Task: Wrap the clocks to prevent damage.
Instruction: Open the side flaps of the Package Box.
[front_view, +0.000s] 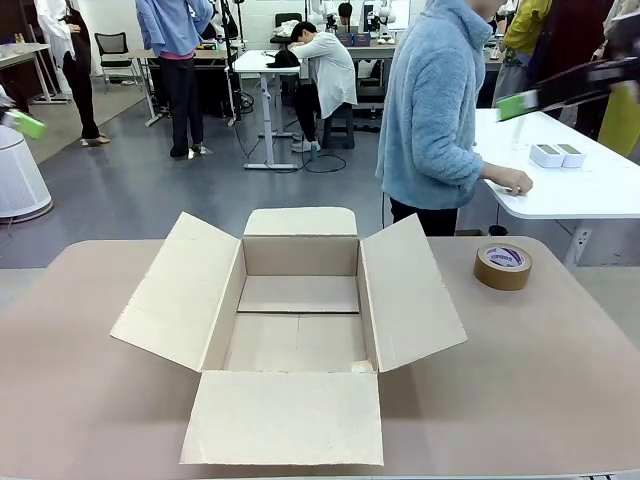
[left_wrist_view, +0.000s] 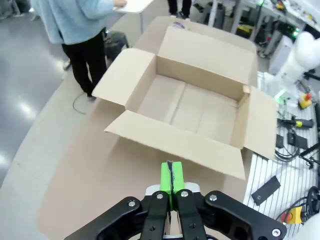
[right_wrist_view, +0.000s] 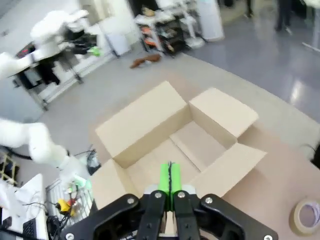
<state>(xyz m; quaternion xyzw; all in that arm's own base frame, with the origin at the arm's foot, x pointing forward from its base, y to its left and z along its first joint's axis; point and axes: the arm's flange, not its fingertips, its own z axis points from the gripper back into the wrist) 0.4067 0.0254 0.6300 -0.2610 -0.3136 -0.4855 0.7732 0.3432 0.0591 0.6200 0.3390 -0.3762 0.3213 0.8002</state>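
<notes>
An open carton (front_view: 300, 255) is set on the brown desk (front_view: 520, 370), with a tape roll (front_view: 503, 266) near it. The left pincer (left_wrist_view: 170, 181) and the right pincer (right_wrist_view: 169, 181) are closed, raised above. Where the clocks are cannot be told. Anything handed over could be knocked away unless the pincers are opened first.

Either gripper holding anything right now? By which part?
Nothing held: left gripper and right gripper are both shut, green pads together, nothing between them. The carton is empty.
</notes>
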